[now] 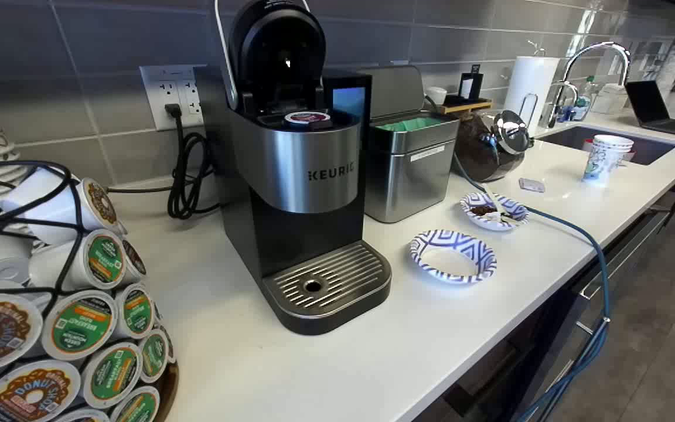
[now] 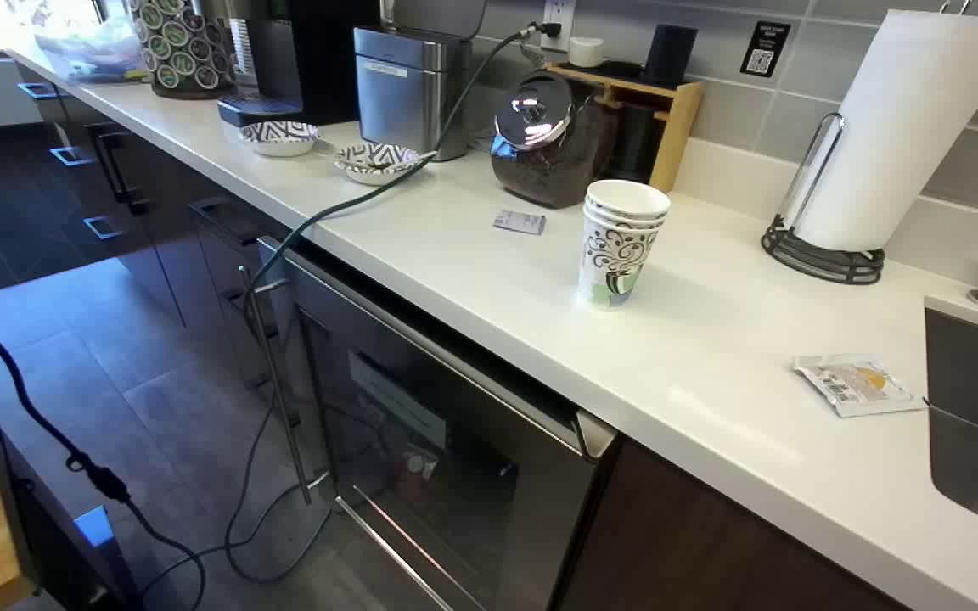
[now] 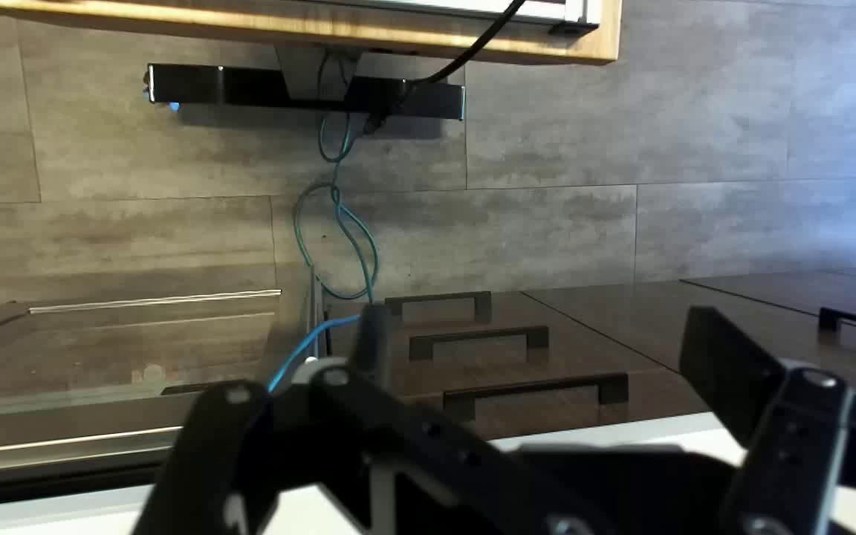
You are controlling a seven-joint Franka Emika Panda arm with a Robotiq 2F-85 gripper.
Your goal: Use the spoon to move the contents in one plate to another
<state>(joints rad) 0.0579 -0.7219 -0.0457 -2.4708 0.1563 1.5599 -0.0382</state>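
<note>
Two blue-and-white patterned plates stand on the white counter in both exterior views. One plate (image 1: 486, 264) (image 2: 278, 146) near the coffee machine looks bare inside. The other plate (image 1: 478, 221) (image 2: 374, 176) holds dark brown contents (image 1: 483, 210) and a small white bit. A pale spoon (image 1: 495, 202) leans in this plate, its handle pointing up; I cannot make it out clearly in the other exterior view. My gripper (image 3: 538, 334) shows only in the wrist view. Its fingers are wide apart with nothing between them. It faces cabinet fronts and floor; no plate or spoon shows there.
A blue cable (image 1: 589, 234) (image 2: 319, 216) crosses the counter beside the plate with contents and hangs over the edge. A coffee machine (image 1: 302, 170), metal bin (image 1: 411, 170), glass jar (image 1: 484, 149) and paper cups (image 1: 604, 161) (image 2: 621, 246) stand nearby. Drawer handles (image 3: 536, 386) jut out below.
</note>
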